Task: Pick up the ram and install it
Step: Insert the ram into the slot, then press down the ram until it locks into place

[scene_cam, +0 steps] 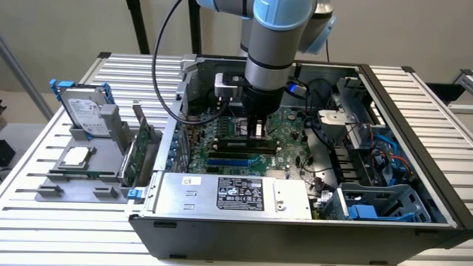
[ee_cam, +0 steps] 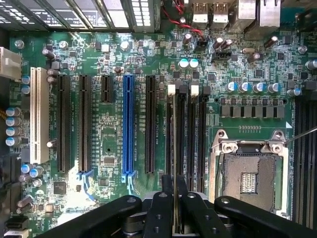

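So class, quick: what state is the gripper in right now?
Gripper: shut on the ram, held edge-on over the motherboard's memory slots.

You have one robot arm (scene_cam: 270, 50) with one tool (ee_cam: 174, 208), and one ram stick (ee_cam: 175, 163) stands edge-on between its two fingers (ee_cam: 158, 215). You see one open computer case (scene_cam: 399, 166) on the counter (scene_cam: 22, 183), holding one motherboard (ee_cam: 119, 54), one power supply (scene_cam: 236, 194) and one bare processor socket (ee_cam: 247, 178). In the wrist view you count one white slot (ee_cam: 38, 114), one blue slot (ee_cam: 129, 124) and four black expansion slots (ee_cam: 64, 124). Beside the case you have one hard drive (scene_cam: 85, 108), one expansion card (scene_cam: 137, 149) and one grey holder (scene_cam: 81, 185)
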Tool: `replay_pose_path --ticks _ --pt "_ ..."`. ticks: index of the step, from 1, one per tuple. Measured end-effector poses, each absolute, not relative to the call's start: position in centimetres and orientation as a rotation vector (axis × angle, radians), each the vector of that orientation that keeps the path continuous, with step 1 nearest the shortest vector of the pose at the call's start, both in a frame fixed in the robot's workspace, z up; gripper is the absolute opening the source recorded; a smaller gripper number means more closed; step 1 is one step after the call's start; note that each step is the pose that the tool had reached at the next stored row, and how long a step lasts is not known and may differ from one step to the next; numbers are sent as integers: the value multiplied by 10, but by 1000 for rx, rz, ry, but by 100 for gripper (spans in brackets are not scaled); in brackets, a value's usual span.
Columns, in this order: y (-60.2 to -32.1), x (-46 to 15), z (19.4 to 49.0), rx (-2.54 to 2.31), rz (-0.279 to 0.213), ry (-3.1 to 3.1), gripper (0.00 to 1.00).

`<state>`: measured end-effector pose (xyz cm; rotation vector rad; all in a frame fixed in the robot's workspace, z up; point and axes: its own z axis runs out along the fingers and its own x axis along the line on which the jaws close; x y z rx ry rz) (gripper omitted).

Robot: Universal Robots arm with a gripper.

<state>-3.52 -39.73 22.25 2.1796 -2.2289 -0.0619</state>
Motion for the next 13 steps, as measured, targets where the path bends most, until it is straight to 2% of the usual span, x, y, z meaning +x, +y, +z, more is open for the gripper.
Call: replay_pose_path --ticks 13 --pt "-397 -35 220 2171 -49 -2226 0"
